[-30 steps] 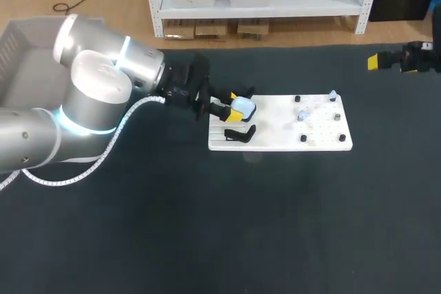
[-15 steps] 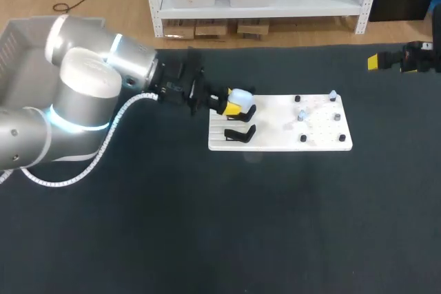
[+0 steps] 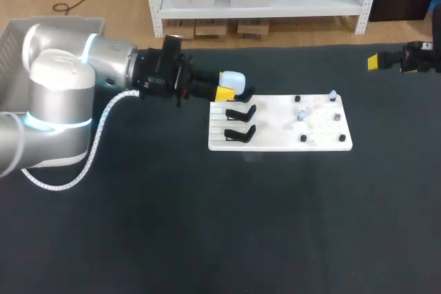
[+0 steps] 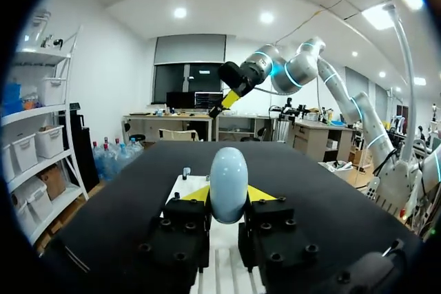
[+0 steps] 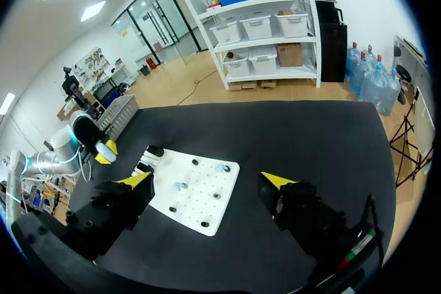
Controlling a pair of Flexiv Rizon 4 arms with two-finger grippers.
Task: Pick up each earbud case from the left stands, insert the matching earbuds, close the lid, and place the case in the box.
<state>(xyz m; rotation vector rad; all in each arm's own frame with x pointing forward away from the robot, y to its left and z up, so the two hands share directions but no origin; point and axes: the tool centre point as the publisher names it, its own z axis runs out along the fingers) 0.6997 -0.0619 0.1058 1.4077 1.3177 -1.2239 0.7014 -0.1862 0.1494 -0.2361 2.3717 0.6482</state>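
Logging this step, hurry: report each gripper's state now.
Left gripper: jaws shut on the earbud case.
Right gripper: jaws open, holding nothing.

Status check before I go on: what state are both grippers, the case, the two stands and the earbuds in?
left gripper: shut on the earbud case, off the table.
earbud case: held clear of the stands, lid looks closed.
far stand: empty.
near stand: empty.
earbuds: on the white board, not in the case.
right gripper: open, empty.
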